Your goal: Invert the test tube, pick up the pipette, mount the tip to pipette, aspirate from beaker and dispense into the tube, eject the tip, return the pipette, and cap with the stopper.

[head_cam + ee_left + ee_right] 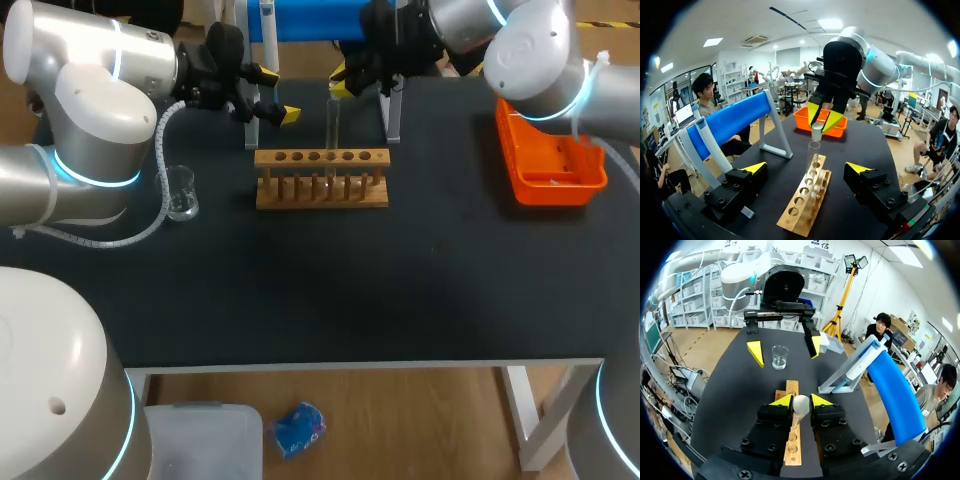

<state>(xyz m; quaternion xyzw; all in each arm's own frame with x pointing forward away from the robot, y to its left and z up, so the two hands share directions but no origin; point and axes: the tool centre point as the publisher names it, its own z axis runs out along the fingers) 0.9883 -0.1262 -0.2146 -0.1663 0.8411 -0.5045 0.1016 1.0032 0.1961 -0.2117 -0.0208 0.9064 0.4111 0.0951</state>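
A clear test tube (333,125) stands upright in the wooden rack (321,182) at the back of the black table. My right gripper (341,84) hangs right over the tube's mouth, shut on a pale stopper (800,404). Seen from the left wrist, the stopper (817,132) sits at the top of the tube (813,152); whether it is seated I cannot tell. My left gripper (278,95) stands open and empty just behind the rack's left end, its fingers (755,167) wide apart. The thick blue cylinder (300,20) lies on its white stand behind the rack.
A glass beaker (181,192) with a little clear liquid stands left of the rack, close to my left arm. An orange tray (548,165) sits at the table's right edge under my right arm. The stand's white legs (392,115) are right behind the rack.
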